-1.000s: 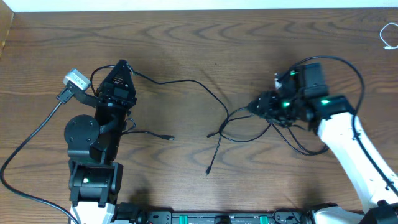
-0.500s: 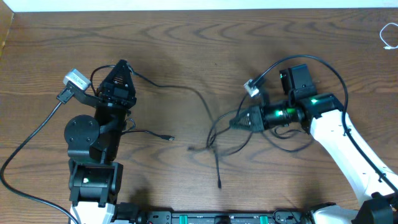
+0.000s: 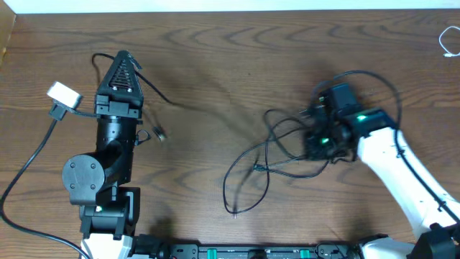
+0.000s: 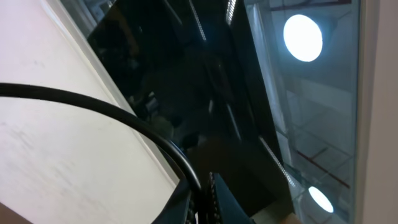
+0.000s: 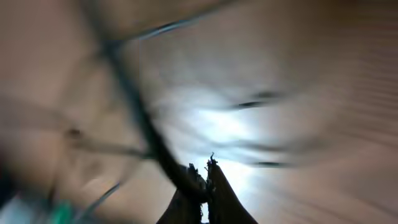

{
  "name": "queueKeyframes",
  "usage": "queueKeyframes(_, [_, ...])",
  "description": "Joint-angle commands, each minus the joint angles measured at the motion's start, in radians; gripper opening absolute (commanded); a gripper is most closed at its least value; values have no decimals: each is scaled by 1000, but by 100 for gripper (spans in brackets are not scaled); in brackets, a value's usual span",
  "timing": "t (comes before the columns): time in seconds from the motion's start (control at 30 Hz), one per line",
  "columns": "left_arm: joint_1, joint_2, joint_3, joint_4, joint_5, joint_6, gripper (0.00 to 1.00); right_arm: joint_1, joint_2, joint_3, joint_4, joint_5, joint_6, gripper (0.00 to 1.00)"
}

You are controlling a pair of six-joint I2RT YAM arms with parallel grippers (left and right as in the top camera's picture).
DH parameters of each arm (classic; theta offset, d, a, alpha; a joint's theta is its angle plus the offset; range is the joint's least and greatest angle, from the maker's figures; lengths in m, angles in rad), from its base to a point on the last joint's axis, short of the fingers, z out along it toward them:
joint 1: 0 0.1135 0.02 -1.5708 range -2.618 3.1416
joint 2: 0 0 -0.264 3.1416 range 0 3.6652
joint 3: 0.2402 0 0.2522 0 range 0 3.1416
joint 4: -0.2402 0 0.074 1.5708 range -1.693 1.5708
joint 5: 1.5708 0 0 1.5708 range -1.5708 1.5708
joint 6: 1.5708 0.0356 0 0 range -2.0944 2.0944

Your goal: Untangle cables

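the wooden table (image 3: pixel 215 57) fills the overhead view. the left arm (image 3: pixel 115 144) rises from the lower left of the frame and stretches straight toward the top. the left gripper (image 3: pixel 123 59) points at the upper left, tilted so that its wrist camera looks up at ceiling lights. its fingers are pressed together on a strand of the black cables (image 3: pixel 277 144). in the left wrist view that strand sweeps in from the left edge and ends between the closed tips of the left gripper (image 4: pixel 200 202).

the white right arm (image 3: pixel 402 173) reaches in from the lower right corner, bent at the elbow. the right gripper (image 3: pixel 316 140) is buried in the cable knot at centre right. the right wrist view is heavily blurred; the right gripper (image 5: pixel 205 177) shows its tips closed, with a dark strand running into them, apparently pinched.

the black cables lie in loose, overlapping loops from the centre to the right of the table. one wide loop hangs toward the bottom centre, and a thin strand trails left toward the left gripper. a white cord (image 3: pixel 442 41) curls at the upper right edge, well apart from the knot.
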Motion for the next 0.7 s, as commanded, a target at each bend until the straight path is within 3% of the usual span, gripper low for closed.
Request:
queueKeyframes(0.0, [6,-10,26,9,15,-15,7,-166,-13,2,34,426,323,1])
queueKeyframes(0.13, [30,-17,26,8,16,-15,7,-306,-13,2,93,261,182,1])
queueKeyframes(0.33, [34,-13,26,-150,77,7,7,-323,-13,2,100,-53,-46,1])
queueKeyframes(0.4, [34,-8,26,-250,119,64,7,-312,-12,2,109,-117,-85,33])
queueKeyframes(0.43, [34,-5,26,-309,135,86,7,-303,-10,2,112,-107,-84,43])
queueKeyframes(0.47, [34,4,26,-410,164,98,7,-285,-2,2,105,-80,-57,71])
queueKeyframes(0.53, [32,13,26,-481,202,115,8,-256,11,0,93,-66,-42,99])
queueKeyframes(0.67, [19,51,25,-574,283,137,7,-196,49,-11,105,-17,7,99])
